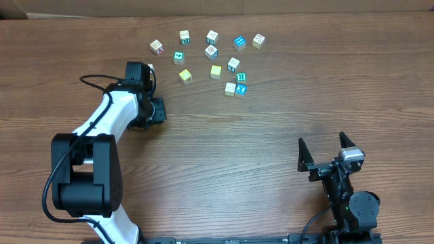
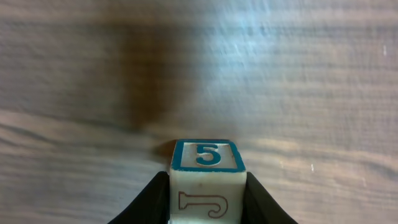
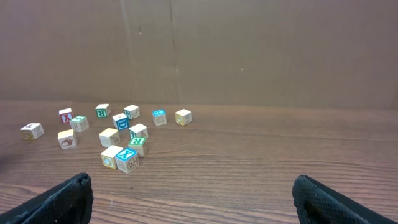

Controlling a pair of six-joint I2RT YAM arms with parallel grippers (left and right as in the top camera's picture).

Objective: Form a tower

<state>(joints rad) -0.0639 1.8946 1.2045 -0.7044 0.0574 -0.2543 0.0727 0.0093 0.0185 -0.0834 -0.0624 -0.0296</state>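
Left gripper (image 2: pixel 206 182): closed on the 5 cube (image 2: pixel 207 155), one black finger pressed to each side face.
5 cube: top face framed in teal with a teal "5", and a red-outlined "J" on the cream face toward the left wrist camera. I cannot tell whether it rests on the table (image 1: pixel 271 169) or is lifted off it.
Left gripper, overhead (image 1: pixel 144 72): at the left edge of the cube scatter, arm reaching up from the near-left.
Right gripper (image 1: pixel 322 140): jaws spread wide and holding nothing, near-right of the table, well apart from every cube.
Right gripper, own camera (image 3: pixel 191 193): only the two fingertips show, in the bottom corners.
Tower (image 1: pixel 241 77): none in the scatter; the cubes there lie singly on the table.
One loose cube, right wrist view (image 3: pixel 137 142): teal top with a white letter and pale cream below.
Loose cubes (image 1: pixel 211 51): spread along the far side of the table.
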